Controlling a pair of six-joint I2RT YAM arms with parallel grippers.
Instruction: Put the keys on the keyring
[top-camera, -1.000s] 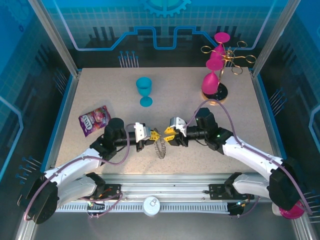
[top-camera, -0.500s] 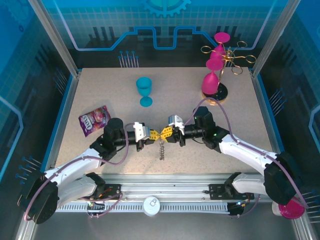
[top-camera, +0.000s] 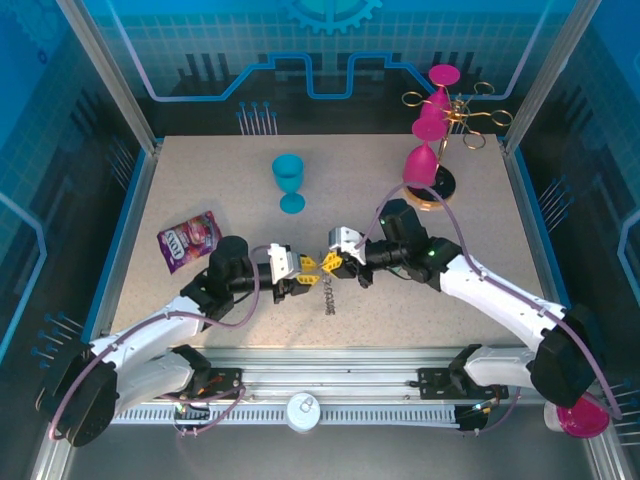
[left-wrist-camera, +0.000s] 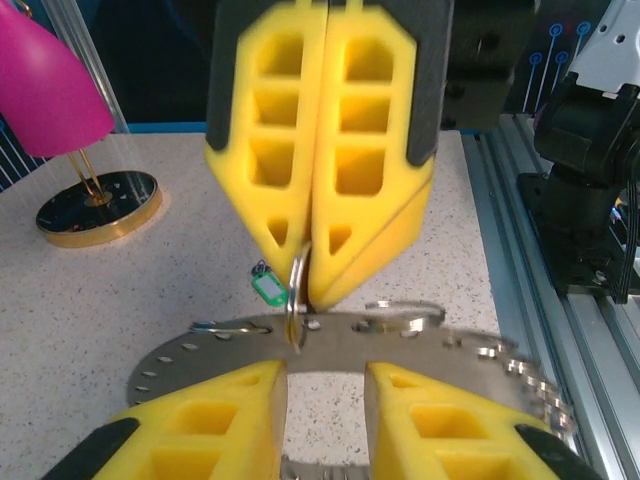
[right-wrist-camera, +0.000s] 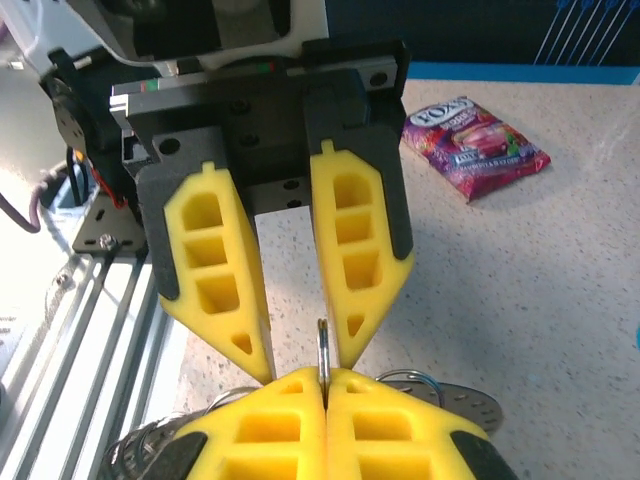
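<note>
Over the table (top-camera: 200, 190), the right pincer (top-camera: 329, 264) is pressed together on the keyring (top-camera: 328, 298), which hangs at its 6 o'clock. The left pincer (top-camera: 304, 272) stands spread at its 9 o'clock. A holed metal band dangles just beside the pinch.

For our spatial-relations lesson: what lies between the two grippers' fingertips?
A thin metal ring, edge-on: the right gripper is shut on it, and it stands between the left gripper's open fingers, as the right wrist view shows.
</note>
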